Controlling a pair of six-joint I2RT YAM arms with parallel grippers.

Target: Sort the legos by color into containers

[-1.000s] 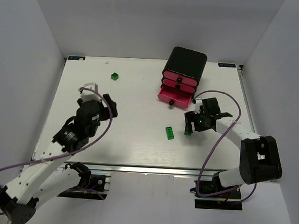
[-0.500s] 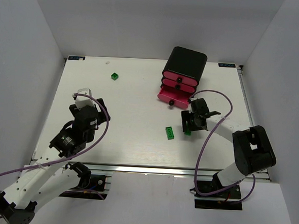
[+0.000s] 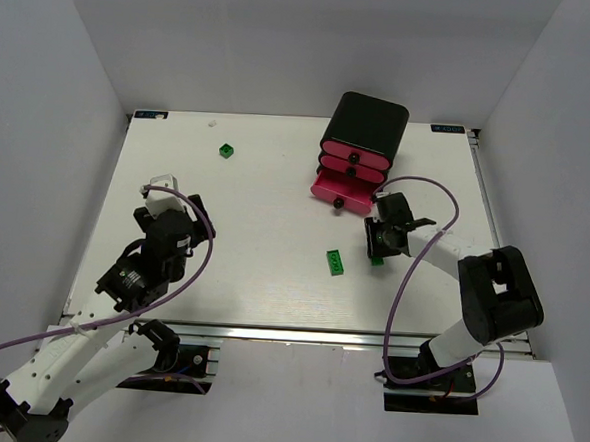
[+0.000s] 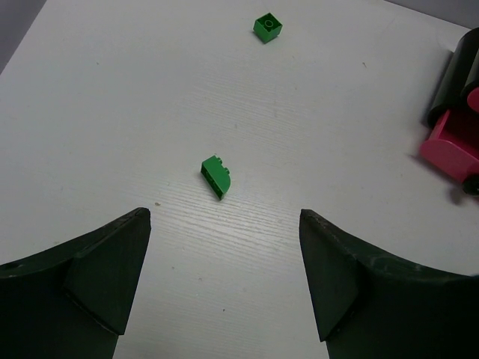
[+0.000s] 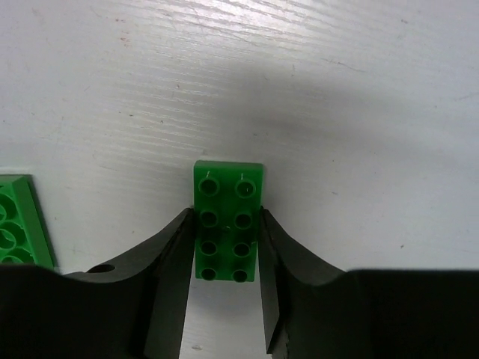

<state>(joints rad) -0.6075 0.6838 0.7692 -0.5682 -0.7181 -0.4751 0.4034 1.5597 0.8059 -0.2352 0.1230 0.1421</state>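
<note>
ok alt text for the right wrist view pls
The right gripper grips the long sides of a dark green flat studded plastic brick lying on the white table. Part of a second green studded brick shows at the left edge.

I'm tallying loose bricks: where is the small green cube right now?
In the top view, the green cube lies alone near the far edge of the table, left of the black cabinet, beyond the left end effector.

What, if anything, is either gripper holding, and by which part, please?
The right gripper pinches a green flat brick by its long sides; the left gripper holds nothing.
</note>
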